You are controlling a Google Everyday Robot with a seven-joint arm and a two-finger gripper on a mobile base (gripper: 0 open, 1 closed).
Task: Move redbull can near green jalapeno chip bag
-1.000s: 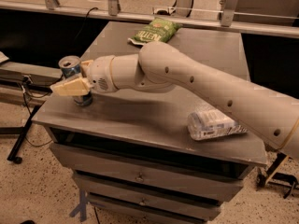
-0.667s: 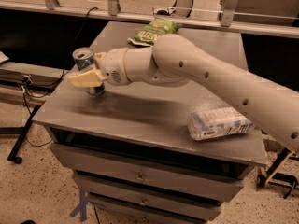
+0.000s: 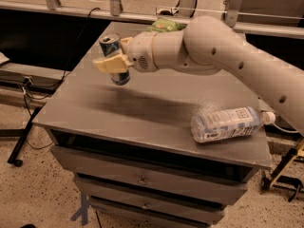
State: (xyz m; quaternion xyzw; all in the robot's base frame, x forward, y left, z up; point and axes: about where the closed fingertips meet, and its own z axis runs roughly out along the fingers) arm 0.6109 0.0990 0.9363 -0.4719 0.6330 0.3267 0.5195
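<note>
- We log the gripper (image 3: 115, 58) over the left rear part of the grey table (image 3: 95, 113), at the end of the white arm (image 3: 213, 44) that reaches in from the right
- Its pale yellow fingers (image 3: 109, 64) are pinched on the redbull can (image 3: 110, 42), one across the near side of the can and one behind it
- The can is slim, with a blue-and-silver body and a silver top whose open rim faces us; it tilts, top leaning left and away, base toward us
- Its base appears to hang clear of the tabletop, with a dark shadow (image 3: 128, 101) on the surface below
- The green jalapeno chip bag (image 3: 165, 26) lies at the rear edge of the table, mostly hidden behind the arm; we see only a crinkled green strip
- Can and bag are near but apart
- A clear bottle (image 3: 228, 123) with a white label lies on its side at the right front, well apart from the can
</note>
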